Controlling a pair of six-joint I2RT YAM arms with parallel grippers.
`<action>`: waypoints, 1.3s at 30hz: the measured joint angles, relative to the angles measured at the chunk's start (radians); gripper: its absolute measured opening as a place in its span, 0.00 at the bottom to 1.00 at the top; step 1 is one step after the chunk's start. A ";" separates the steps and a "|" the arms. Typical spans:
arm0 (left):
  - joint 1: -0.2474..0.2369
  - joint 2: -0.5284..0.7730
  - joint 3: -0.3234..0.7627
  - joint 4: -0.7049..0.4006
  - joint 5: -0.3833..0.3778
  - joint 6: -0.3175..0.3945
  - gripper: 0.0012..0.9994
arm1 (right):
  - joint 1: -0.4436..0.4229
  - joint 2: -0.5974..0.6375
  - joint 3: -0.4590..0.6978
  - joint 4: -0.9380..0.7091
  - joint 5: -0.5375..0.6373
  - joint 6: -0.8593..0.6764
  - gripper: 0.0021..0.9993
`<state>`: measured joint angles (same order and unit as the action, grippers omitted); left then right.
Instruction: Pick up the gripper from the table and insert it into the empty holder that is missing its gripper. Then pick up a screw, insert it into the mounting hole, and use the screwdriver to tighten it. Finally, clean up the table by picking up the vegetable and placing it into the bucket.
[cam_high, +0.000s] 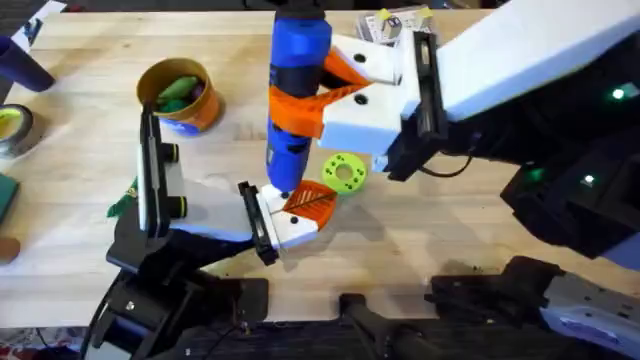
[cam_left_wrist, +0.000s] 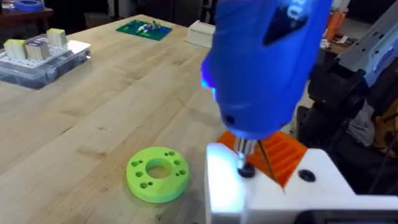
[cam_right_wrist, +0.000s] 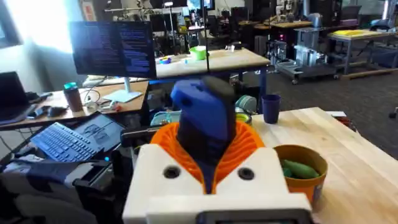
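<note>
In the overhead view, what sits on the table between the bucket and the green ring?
The screwdriver, standing upright in the right gripper, crosses that stretch between the bucket and the green ring.

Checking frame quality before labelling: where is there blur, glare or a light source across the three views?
Left wrist view: the screwdriver is close and soft, with a blue glow on its side; the white holder beneath its tip glares. Right wrist view: a bright window washes out the upper left. Overhead view: soft shadows fall beside the bucket.
</note>
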<state>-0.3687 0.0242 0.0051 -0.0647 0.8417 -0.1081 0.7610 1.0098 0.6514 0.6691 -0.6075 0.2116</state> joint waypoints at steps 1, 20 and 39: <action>0.000 0.000 0.000 0.000 0.000 0.000 0.01 | 0.000 0.000 0.000 0.000 0.000 0.002 0.03; 0.000 0.000 0.000 0.000 0.000 -0.001 0.01 | -0.011 -0.001 0.000 -0.021 -0.001 0.028 0.03; -0.002 0.001 0.000 -0.001 0.004 -0.005 0.01 | -0.013 -0.003 0.000 -0.036 -0.009 0.028 0.03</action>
<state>-0.3706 0.0254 0.0051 -0.0660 0.8459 -0.1132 0.7482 1.0073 0.6514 0.6328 -0.6165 0.2398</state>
